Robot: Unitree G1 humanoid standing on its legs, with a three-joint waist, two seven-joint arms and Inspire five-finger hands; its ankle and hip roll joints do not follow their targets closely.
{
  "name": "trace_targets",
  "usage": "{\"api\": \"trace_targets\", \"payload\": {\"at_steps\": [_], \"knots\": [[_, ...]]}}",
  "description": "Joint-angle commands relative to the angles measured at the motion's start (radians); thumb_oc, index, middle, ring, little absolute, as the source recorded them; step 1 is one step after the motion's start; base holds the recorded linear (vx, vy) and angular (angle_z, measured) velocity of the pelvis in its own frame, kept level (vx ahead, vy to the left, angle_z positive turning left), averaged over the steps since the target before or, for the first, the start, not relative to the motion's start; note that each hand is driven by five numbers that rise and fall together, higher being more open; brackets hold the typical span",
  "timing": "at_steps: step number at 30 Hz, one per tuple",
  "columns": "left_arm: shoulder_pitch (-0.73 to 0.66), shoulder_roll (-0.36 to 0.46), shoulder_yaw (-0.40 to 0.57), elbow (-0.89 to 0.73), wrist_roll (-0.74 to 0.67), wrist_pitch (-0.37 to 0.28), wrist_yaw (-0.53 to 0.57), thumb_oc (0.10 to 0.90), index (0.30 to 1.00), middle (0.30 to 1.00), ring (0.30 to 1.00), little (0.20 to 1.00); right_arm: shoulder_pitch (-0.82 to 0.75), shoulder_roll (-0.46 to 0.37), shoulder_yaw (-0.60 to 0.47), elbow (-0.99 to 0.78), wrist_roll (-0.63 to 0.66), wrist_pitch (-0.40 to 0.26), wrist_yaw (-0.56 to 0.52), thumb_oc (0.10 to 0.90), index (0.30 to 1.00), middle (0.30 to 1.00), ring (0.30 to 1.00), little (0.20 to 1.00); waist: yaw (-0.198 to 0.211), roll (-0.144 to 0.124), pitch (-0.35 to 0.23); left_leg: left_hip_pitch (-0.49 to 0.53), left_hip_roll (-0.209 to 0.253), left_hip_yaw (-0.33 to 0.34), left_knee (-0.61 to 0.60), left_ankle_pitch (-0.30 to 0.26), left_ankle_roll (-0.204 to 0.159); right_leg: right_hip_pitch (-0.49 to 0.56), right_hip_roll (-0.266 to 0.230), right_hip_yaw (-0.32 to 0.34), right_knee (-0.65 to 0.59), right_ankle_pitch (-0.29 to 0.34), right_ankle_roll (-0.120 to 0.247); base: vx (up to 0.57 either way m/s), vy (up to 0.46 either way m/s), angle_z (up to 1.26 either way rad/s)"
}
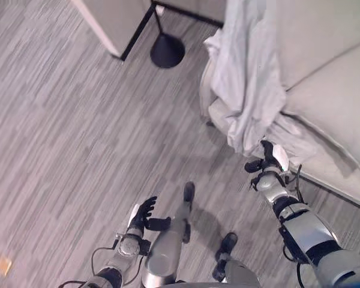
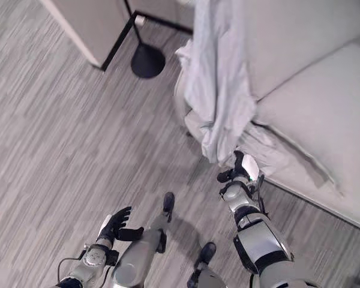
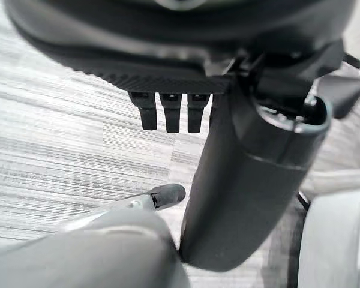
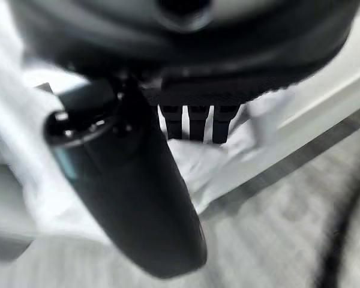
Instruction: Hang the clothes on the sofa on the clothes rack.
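The floor [image 1: 66,120] is grey carpet with a fine streaked weave running on a diagonal. Along the right stands a pale, smooth-upholstered sofa [image 1: 342,102] with a broad flat seat cushion and a straight lower edge on a dark base. Off its front corner hangs a long garment [image 1: 252,78] of thin, light grey-white cloth, crumpled into soft vertical folds; its upper end runs past the top edge of the view, and its lower end bunches against the sofa's front corner, with more of the cloth spread in wrinkles over the cushion's edge. At the top stands a beige cabinet [image 1: 117,21] with a thin black frame, and beside it the clothes rack's base [image 1: 167,50], a black rounded cone with a slim black pole rising from it. The right hand [image 1: 269,161], dark with a white cover on the back, is raised to the bottom folds of the garment, just at the cloth; its fingers point straight out with nothing clasped in them. The left hand [image 1: 145,213] hangs low over the carpet, fingers straight and spread, holding nothing.
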Motion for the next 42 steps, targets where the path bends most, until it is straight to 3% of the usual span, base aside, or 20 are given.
{"api": "trace_targets", "payload": {"at_steps": [1,6,7,8,14,25,32,33,34,35,39,42], "knots": [[0.051,0.038,-0.066,0.078,0.064,0.013,0.056,0.8,0.9,0.9,0.9,0.9,-0.051,-0.05,0.012,-0.008,0.03,-0.07,-0.103,0.8,0.9,0.9,0.9,0.9,0.015,-0.011,-0.065,-0.042,0.029,-0.041,0.002,-0.032,-0.113,-0.041,-0.101,-0.017,-0.039,0.168,0.044,0.06,0.083,0.42],[0.011,0.073,-0.127,-0.059,0.073,-0.012,0.076,0.8,0.9,0.9,0.9,0.9,-0.117,-0.126,0.015,0.045,0.046,-0.061,-0.125,0.8,0.9,0.9,0.9,0.9,0.058,0.003,-0.046,-0.104,-0.008,-0.074,0.003,-0.048,-0.127,-0.062,-0.116,-0.054,-0.043,0.152,0.064,0.07,0.011,0.36],[0.002,0.083,-0.138,-0.085,0.078,-0.014,0.074,0.8,0.9,0.9,0.9,0.9,-0.13,-0.14,0.028,0.069,0.038,-0.049,-0.108,0.557,0.535,0.535,0.535,0.535,0.065,0.005,-0.042,-0.117,-0.012,-0.077,0.003,-0.046,-0.128,-0.066,-0.119,-0.06,-0.043,0.152,0.067,0.01,0.024,0.08],[-0.004,0.094,-0.147,-0.106,0.084,-0.015,0.074,0.8,0.9,0.9,0.9,0.9,-0.148,-0.153,0.042,0.091,0.03,-0.038,-0.091,0.4,0.3,0.3,0.3,0.3,0.072,0.005,-0.039,-0.13,-0.016,-0.079,0.004,-0.044,-0.128,-0.071,-0.121,-0.067,-0.043,0.153,0.069,0.0,0.012,0.08],[-0.009,0.126,-0.134,-0.136,0.1,-0.005,0.097,0.8,0.9,0.9,0.9,0.9,-0.199,-0.196,0.037,0.18,0.06,0.009,-0.058,0.4,0.3,0.3,0.3,0.3,0.075,-0.008,-0.035,-0.156,-0.038,-0.087,0.004,-0.044,-0.122,-0.085,-0.125,-0.076,-0.043,0.153,0.075,0.01,0.022,0.08],[-0.009,0.111,-0.079,-0.059,0.139,0.02,0.17,0.8,0.9,0.9,0.9,0.9,-0.099,-0.214,-0.065,0.155,0.124,0.013,-0.142,0.4,0.3,0.3,0.3,0.3,0.012,-0.035,-0.027,-0.116,-0.027,-0.07,0.002,-0.054,-0.12,-0.076,-0.124,-0.056,-0.032,0.148,0.072,-0.02,-0.002,0.0],[0.016,0.09,-0.035,-0.02,0.177,0.03,0.183,0.8,0.9,0.9,0.9,0.9,0.059,-0.216,-0.179,-0.159,0.126,-0.04,-0.258,0.4,0.3,0.3,0.3,0.3,-0.057,-0.052,-0.042,-0.077,0.006,-0.037,0.002,-0.04,-0.113,-0.066,-0.11,-0.03,-0.029,0.149,0.057,-0.07,0.006,-0.12],[0.027,0.08,-0.004,-0.014,0.19,0.039,0.18,0.8,0.9,0.9,0.9,0.9,0.137,-0.224,-0.212,-0.378,0.052,-0.046,-0.302,0.4,0.3,0.3,0.3,0.3,-0.086,-0.06,-0.052,-0.058,0.018,-0.023,0.002,-0.047,-0.112,-0.058,-0.106,-0.015,-0.031,0.145,0.054,-0.02,-0.025,-0.31],[0.032,0.082,-0.008,-0.015,0.191,0.039,0.18,0.8,0.9,0.9,0.9,0.9,0.158,-0.221,-0.223,-0.402,0.045,-0.033,-0.304,0.4,0.3,0.3,0.3,0.3,-0.082,-0.062,-0.054,-0.054,0.019,-0.022,0.002,-0.048,-0.112,-0.055,-0.106,-0.014,-0.032,0.144,0.053,0.02,-0.08,-0.32],[0.059,0.087,0.016,-0.05,0.213,0.041,0.172,0.8,0.9,0.9,0.9,0.9,0.258,-0.241,-0.303,-0.591,-0.045,-0.016,-0.347,0.4,0.3,0.3,0.3,0.3,-0.101,-0.07,-0.074,-0.022,0.029,-0.016,0.002,-0.059,-0.111,-0.023,-0.103,-0.013,-0.038,0.133,0.05,0.05,-0.084,-0.34],[0.089,0.119,0.059,-0.154,0.252,0.034,0.146,0.8,0.9,0.9,0.9,0.9,0.362,-0.304,-0.429,-0.85,-0.254,0.027,-0.437,0.4,0.3,0.3,0.3,0.3,-0.127,-0.087,-0.129,0.05,0.044,0.001,0.002,-0.077,-0.108,0.043,-0.097,-0.008,-0.043,0.108,0.045,0.08,-0.089,-0.2],[0.121,0.156,0.098,-0.289,0.245,0.027,0.119,0.8,0.9,0.9,0.9,0.9,0.407,-0.375,-0.496,-1.041,-0.453,0.099,-0.468,0.4,0.3,0.3,0.3,0.3,-0.145,-0.105,-0.177,0.118,0.064,0.018,0.004,-0.091,-0.107,0.093,-0.09,0.004,-0.045,0.094,0.044,0.06,-0.076,-0.21]]}}
